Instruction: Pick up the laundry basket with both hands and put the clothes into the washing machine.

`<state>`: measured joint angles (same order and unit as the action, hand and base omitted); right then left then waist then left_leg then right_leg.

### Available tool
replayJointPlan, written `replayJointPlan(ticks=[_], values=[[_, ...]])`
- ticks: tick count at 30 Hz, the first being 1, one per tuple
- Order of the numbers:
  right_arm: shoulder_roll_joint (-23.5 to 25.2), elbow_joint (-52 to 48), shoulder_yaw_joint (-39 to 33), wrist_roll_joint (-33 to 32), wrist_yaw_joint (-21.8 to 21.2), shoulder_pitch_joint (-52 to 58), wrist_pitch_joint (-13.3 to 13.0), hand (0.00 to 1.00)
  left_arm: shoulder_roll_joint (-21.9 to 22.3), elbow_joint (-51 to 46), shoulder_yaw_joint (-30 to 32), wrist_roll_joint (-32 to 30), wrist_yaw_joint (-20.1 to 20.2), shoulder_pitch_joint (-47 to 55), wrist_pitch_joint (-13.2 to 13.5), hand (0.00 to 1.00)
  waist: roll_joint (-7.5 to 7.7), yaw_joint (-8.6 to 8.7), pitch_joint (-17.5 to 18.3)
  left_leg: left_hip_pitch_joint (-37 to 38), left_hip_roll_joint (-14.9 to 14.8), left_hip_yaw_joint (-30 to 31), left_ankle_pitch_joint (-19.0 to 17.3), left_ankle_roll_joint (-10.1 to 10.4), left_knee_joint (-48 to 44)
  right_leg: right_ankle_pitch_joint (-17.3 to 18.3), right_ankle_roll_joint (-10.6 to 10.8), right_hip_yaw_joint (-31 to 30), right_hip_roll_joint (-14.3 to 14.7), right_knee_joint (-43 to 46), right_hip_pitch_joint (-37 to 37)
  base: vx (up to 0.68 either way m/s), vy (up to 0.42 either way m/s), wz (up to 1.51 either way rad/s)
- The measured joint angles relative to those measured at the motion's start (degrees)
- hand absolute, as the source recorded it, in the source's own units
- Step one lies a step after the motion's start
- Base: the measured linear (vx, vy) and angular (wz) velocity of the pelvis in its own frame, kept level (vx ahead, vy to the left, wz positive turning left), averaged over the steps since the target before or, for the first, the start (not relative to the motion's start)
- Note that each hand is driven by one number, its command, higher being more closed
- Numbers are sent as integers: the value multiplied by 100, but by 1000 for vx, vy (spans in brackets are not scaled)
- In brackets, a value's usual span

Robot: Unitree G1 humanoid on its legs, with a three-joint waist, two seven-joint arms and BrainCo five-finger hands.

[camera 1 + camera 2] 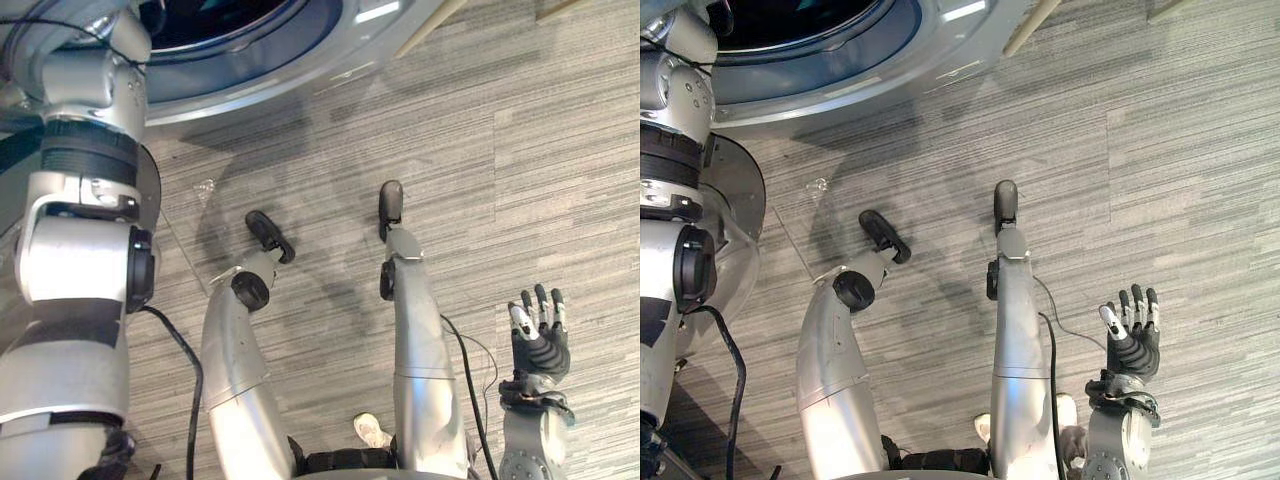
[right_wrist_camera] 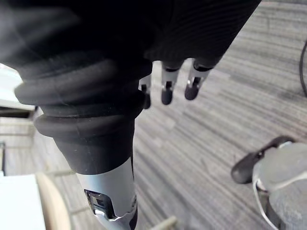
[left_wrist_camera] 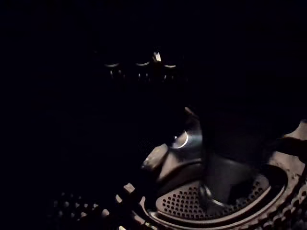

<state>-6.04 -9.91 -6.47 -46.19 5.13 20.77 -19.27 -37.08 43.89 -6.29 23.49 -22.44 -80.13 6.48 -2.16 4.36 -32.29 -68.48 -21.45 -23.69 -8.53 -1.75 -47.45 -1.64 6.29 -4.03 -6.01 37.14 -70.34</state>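
Underfoot, grey striped carpet (image 1: 520, 150) beside washing machine (image 1: 300, 65).

Hovering right hand (image 2: 184, 40) over striped grey floor (image 2: 211, 139), fingers (image 2: 167, 90) straight and relaxed, dark tips clear of it.

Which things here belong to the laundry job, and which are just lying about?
Part of the job: washing machine, its opening facing the robot; its perforated drum; left hand, inside the dark drum; right hand, open above the floor.

Just lying about: pale wooden leg beside the machine; grey striped carpet.
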Motion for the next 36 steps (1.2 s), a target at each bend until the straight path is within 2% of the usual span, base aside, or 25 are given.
replayJointPlan(ticks=[2, 5, 8, 9, 11, 14, 15, 16, 17, 18, 21, 23, 25, 30, 35, 36], values=[[9, 0, 97, -13, -27, -2, -33, 0, -61, -351, 159, -26, 52, 310, -8, 0, -67, 35, -2, 1, -4, 21, 1, -1, -12, 39, -4, 10, 0, 57, -5, 5, -13, 2], [71, -28, 205, -22, -8, -2, -46, 0, -253, -1198, 251, 33, 104, 1004, -16, 0, -86, 122, 1, 10, -19, 122, 21, -32, -66, 159, -50, 89, 3, 219, 9, 29, -44, 7], [233, -224, 197, -20, 52, -20, -51, 0, -207, -2933, 324, 158, 147, 2750, 55, 0, -104, 112, 4, 263, -36, 231, 26, -36, -75, 380, -134, 201, -5, 387, 255, 65, -53, 9], [275, -271, 201, -1, 94, -23, -51, 0, -120, -3118, 326, 182, 210, 3066, 49, 0, -104, 123, 4, 381, -42, 259, 18, -23, -60, 444, -142, 237, -4, 401, 384, 90, -54, 15], [410, -382, 189, 70, 200, -14, -61, 0, 524, -4031, 468, 187, 305, 4323, 94, 0, -101, 137, 9, 921, -26, 315, -30, 61, 81, 649, -203, 353, -18, 404, 920, 100, -53, 21], [460, -481, 185, 202, 249, -46, -58, 0, 1522, -4807, 459, 38, 514, 6119, 88, 0, -110, 94, 29, 1798, 55, 355, -20, 262, 476, 902, -297, 499, -41, 278, 1756, 146, -65, 24], [457, -494, 148, 234, 253, -45, -59, 0, 1984, -5123, 454, 32, 563, 6743, 121, 0, -161, 47, 87, 2083, 73, 408, 16, 324, 653, 961, -339, 600, -39, 179, 2075, 170, -83, 30], [460, -495, 108, 237, 254, -36, -62, 0, 2247, -5268, 459, -54, 567, 7048, 248, 0, -209, -3, 153, 2206, 95, 450, 43, 369, 751, 993, -357, 649, -38, 124, 2224, 198, -106, 40], [457, -494, -26, 241, 270, -9, -62, 0, 2655, -5547, 441, -197, 575, 7533, 369, 0, -330, -127, 320, 2411, 165, 537, 100, 453, 956, 1079, -364, 757, -72, 38, 2464, 188, -102, 51], [442, -493, -95, 266, 303, -43, -62, 0, 2909, -5543, 367, -427, 589, 7963, 411, 0, -435, -210, 486, 2632, 241, 596, 144, 519, 1154, 1159, -392, 875, -119, -3, 2694, 183, -100, 51], [422, -488, -96, 369, 366, -93, -56, 0, 3424, -5883, 351, -721, 623, 8799, 800, 0, -565, -451, 857, 3301, 356, 663, 257, 654, 1637, 1288, -397, 1106, -163, -234, 3396, 136, -66, 37], [434, -486, -58, 446, 374, -105, -55, 0, 3616, -5915, 344, -837, 711, 9075, 891, 0, -549, -531, 1113, 3775, 450, 675, 325, 722, 1987, 1326, -398, 1219, -202, -449, 3868, 148, -52, 33], [435, -486, 17, 499, 376, -156, -54, 0, 3737, -5907, 321, -837, 790, 9383, 897, 0, -518, -532, 1353, 4146, 478, 678, 343, 728, 2222, 1352, -381, 1327, -202, -669, 4291, 162, -34, 21], [460, -485, 293, 534, 381, -186, -29, 0, 3863, -5908, 200, -842, 982, 9937, 813, 0, -279, -547, 1795, 4991, 597, 718, 410, 809, 2679, 1400, -320, 1528, -219, -1061, 5234, 159, -25, 20], [594, -124, 477, 704, 349, -305, 65, 0, 4048, -5907, 221, -966, 994, 10351, 751, 0, -5, -567, 2307, 5764, 804, 1068, 550, 866, 3187, 1560, -296, 2029, -318, -1379, 6239, 116, -40, 47], [637, 63, 486, 734, 349, -360, 97, 0, 4113, -5905, 234, -985, 993, 10441, 745, 0, 3, -588, 2413, 5888, 846, 1205, 600, 884, 3300, 1569, -299, 2195, -305, -1520, 6485, 87, -47, 60]])
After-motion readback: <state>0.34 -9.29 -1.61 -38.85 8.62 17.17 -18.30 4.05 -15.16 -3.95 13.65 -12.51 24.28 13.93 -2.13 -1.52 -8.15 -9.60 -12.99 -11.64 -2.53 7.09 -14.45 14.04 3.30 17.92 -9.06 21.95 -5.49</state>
